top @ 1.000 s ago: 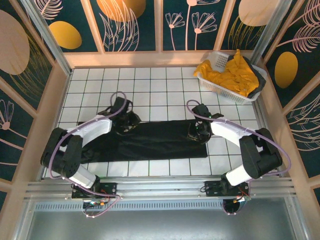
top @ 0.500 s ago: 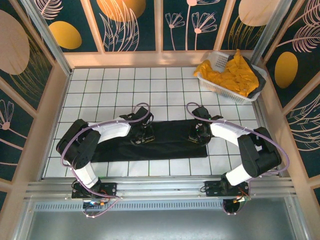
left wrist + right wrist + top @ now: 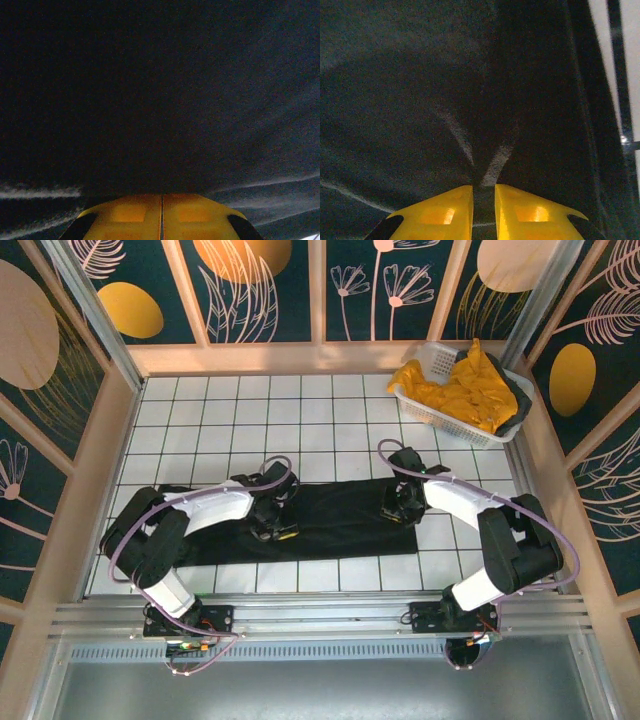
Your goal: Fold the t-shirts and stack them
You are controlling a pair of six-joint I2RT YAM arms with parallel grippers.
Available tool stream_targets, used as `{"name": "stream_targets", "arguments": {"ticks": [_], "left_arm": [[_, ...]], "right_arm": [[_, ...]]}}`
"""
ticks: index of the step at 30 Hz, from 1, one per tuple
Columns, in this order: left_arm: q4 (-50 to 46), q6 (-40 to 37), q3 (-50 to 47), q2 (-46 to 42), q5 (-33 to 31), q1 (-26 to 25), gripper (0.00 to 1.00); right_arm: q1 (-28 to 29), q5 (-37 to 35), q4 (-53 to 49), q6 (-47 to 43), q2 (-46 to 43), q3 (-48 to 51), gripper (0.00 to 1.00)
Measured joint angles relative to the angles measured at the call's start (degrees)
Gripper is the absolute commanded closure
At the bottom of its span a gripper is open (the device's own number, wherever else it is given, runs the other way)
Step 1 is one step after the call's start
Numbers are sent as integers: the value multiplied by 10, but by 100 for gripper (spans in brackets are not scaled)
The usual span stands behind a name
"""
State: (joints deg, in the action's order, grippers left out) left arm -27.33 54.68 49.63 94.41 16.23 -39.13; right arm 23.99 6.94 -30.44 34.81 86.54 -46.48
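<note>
While the black t-shirt [image 3: 310,525] is lying folded into a long strip mid-table, mustard-yellow t-shirts [image 3: 455,390] are sitting in the basket [image 3: 432,362]. Left gripper [image 3: 161,212] — pressing the cloth, jaws together. Right gripper [image 3: 483,202] — jaws slightly apart, a fabric ridge running between them.

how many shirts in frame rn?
3 clearly separable: the black t-shirt folded into a long strip on the table under both arms, and mustard-yellow and dark t-shirt fabric heaped in the white basket far right. That heap may be several shirts; more could be hidden underneath.
</note>
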Motion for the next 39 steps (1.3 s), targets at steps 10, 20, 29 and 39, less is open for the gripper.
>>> {"name": "stream_targets", "arguments": {"ticks": [10,20,29,39], "left_arm": [[-66,7,29,-39,-8,2,86],[-49,13,176,41,-52,85,85],[-23,-37,261,205,-53,108,86],[-55,-110,540,351,-76,152,69]], "right_arm": [[18,-9,-9,2,9,-68,74],[64,22,38,20,118,-100,75],[19,28,46,30,198,-182,76],[-76,20,45,-15,330,-374,74]]}}
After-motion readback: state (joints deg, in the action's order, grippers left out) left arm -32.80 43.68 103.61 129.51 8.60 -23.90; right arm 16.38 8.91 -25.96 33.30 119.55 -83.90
